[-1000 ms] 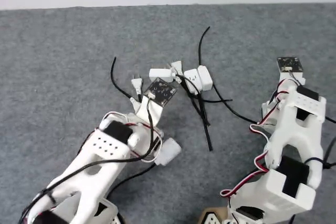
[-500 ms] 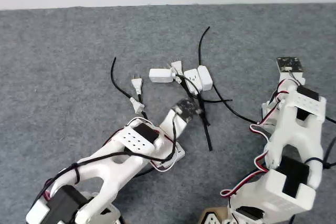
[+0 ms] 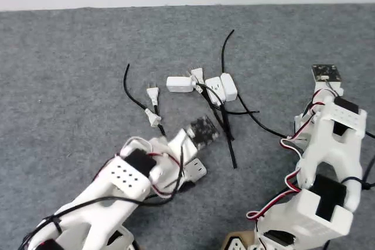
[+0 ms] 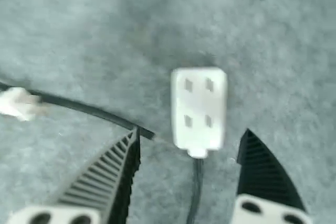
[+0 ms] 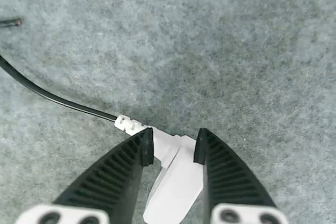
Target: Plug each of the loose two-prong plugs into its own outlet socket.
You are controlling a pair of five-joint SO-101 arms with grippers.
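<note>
Shows the socket-grasping step, seemingly: left gripper (image 4: 190,134) spread wide, white outlet socket (image 4: 199,103) just beyond its jaws; right gripper (image 5: 174,135) pinching a white plug (image 5: 176,179). Calls next for closing around it.

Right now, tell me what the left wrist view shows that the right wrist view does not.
Left wrist only: a white outlet block lying free between the open left fingers, slots up, and a blurred white cord end. Right wrist only: the right fingers shut on a white connector. Both: grey carpet and black cords.
</note>
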